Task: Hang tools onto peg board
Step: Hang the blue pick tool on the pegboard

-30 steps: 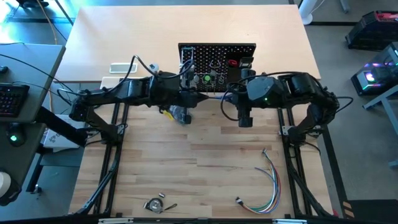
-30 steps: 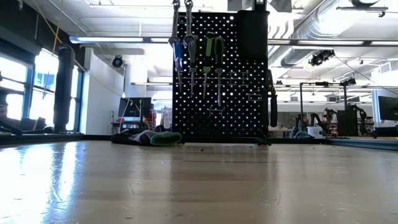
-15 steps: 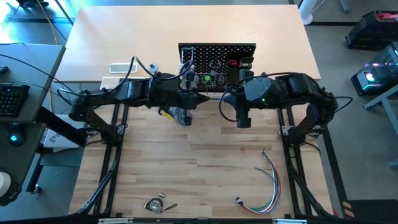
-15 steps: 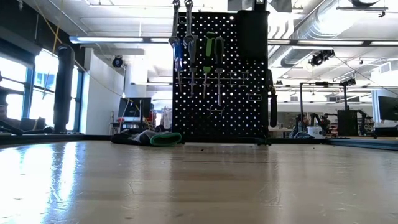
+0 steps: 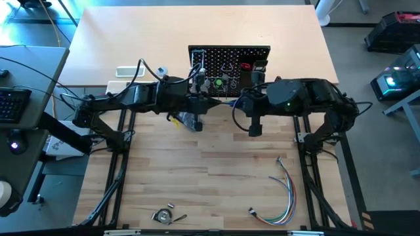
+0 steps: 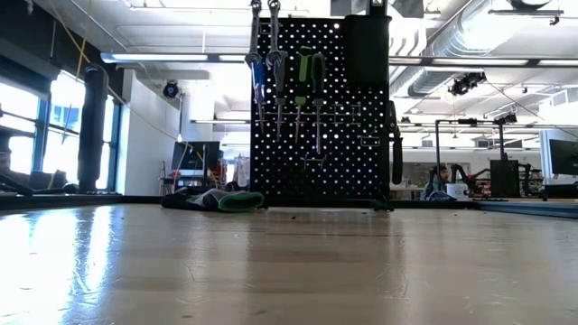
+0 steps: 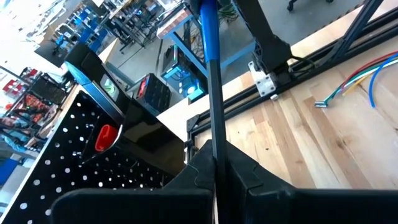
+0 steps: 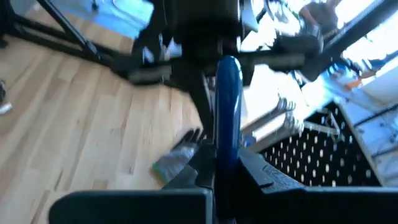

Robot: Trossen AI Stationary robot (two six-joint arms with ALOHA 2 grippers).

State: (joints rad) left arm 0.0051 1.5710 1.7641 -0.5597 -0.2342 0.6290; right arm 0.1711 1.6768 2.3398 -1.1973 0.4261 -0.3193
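A blue-handled hex key [image 5: 224, 100] hangs in the air between my two grippers, just in front of the peg board [image 5: 230, 56]. My left gripper [image 5: 210, 103] comes from the table's left and is shut on the key. My right gripper [image 5: 236, 101] comes from the right and is also shut on it. In the low view the peg board [image 6: 316, 108] stands upright. Silver wrenches [image 6: 262, 54] and green-handled screwdrivers [image 6: 307, 77] hang on its hooks. A red-handled tool [image 5: 246, 65] is on it too. My left gripper pinches the hex key's thin dark shaft [image 7: 214, 149] between its two fingers. The fingers lie along the shaft, roughly level from the table's left, and the key runs on past them, clear of the table. My right gripper pinches the thick blue handle [image 8: 227, 155] between its two fingers, coming from the table's right and slanting down. The handle runs straight out past the fingertips toward the left gripper.
A black glove [image 5: 187, 120] lies on the table under the left gripper, left of the board's foot [image 6: 217, 199]. A bundle of coloured wires [image 5: 282, 196] lies at the near right. Small metal parts [image 5: 164, 215] lie near the front edge.
My right gripper has tipped at the wrist and shifted slightly toward the table's left, toward the left gripper. The hex key stays up between the two grippers.
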